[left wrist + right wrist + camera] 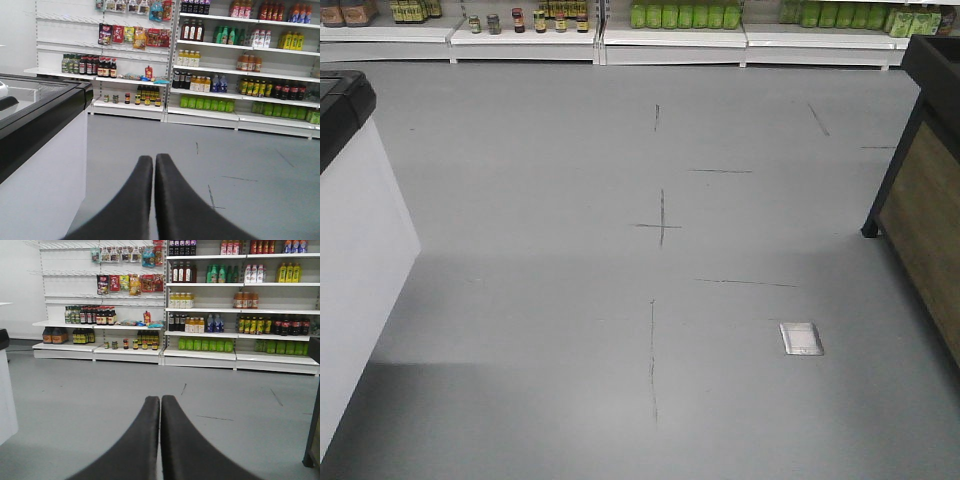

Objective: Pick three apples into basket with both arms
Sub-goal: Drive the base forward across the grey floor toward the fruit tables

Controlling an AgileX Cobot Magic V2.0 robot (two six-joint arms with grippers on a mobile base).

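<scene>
No apples and no basket show in any view. My left gripper (154,159) is shut, its two black fingers pressed together with nothing between them, pointing over the grey floor toward the store shelves. My right gripper (160,400) is shut the same way and holds nothing, aimed at the shelves across the floor. Neither arm shows in the front view.
A white chest freezer with a black rim (350,260) stands at the left, also in the left wrist view (40,150). A wooden stand with a black frame (920,190) is at the right. Stocked shelves (210,315) line the far wall. A small metal floor plate (801,338) lies ahead right.
</scene>
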